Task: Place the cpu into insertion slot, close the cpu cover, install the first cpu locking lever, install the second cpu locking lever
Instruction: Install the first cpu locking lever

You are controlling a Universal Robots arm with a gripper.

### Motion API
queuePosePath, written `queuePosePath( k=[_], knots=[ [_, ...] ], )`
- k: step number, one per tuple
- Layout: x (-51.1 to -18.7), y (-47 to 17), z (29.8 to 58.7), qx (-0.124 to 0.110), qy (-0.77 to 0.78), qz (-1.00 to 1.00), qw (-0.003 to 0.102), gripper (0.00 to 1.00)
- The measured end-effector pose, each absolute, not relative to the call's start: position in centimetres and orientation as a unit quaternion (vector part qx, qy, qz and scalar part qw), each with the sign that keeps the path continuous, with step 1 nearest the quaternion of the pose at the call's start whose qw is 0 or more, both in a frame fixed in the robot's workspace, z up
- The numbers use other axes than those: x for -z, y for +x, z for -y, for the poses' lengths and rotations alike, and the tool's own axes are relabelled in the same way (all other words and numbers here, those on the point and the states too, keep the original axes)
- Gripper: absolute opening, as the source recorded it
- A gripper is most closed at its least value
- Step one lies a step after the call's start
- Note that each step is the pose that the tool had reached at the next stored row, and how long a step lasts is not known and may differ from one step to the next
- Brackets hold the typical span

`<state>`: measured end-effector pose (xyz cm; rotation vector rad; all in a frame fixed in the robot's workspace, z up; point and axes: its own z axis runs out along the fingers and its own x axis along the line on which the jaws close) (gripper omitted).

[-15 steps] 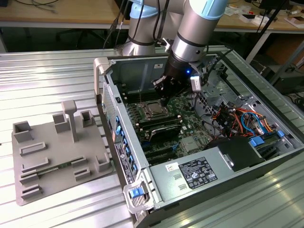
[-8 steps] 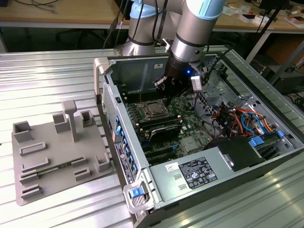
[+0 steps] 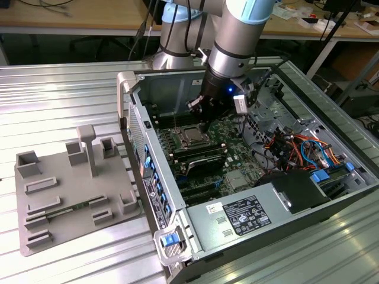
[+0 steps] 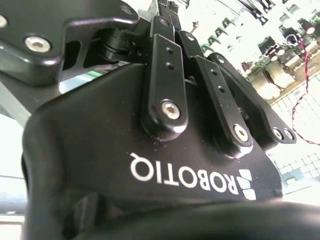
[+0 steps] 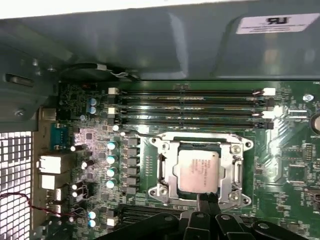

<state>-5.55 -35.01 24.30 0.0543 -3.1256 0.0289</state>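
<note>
The gripper (image 3: pixel 200 121) hangs inside an open desktop computer case (image 3: pixel 331 201), its black fingers (image 5: pixel 204 201) drawn narrowly together at the edge of the cpu cover (image 5: pixel 200 147); whether the tips pinch anything there cannot be told. White lettering runs across the gripper's black body (image 4: pixel 150 170) in the second wrist view, seen upside down, below the finger linkages (image 4: pixel 165 85).

The silver arm (image 3: pixel 237 47) with its pale blue joint caps reaches down steeply from behind the case, and a small blue light glows at the wrist (image 3: pixel 230 90).

The cpu (image 5: pixel 196 170), dull silver with faint print on its top, lies flat in the insertion slot (image 5: pixel 186 192) on the green motherboard (image 5: pixel 295 175). The cover lies closed around it, the chip showing through the cut-out. A thin wire locking lever (image 5: pixel 141 133) stands raised upright at the socket's corner.

A white label with dark print sits on the grey case wall (image 5: pixel 150 45) in the first wrist view, and a printed sticker marks the power supply (image 3: pixel 243 216) in the exterior view. On the exterior view's left, a grey fixture tray (image 3: pixel 71 195) rests on the ribbed metal table (image 3: pixel 53 100).
</note>
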Motion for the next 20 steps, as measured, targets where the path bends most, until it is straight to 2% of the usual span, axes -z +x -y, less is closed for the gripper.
queuePosePath(
  k=[5, 20],
  knots=[
    [-24.3, -8.0, 34.8, -0.009, 0.017, 1.000, 0.005, 0.11],
    [-25.8, -9.4, 34.7, -0.007, 0.017, 1.000, 0.003, 0.11]
  ],
)
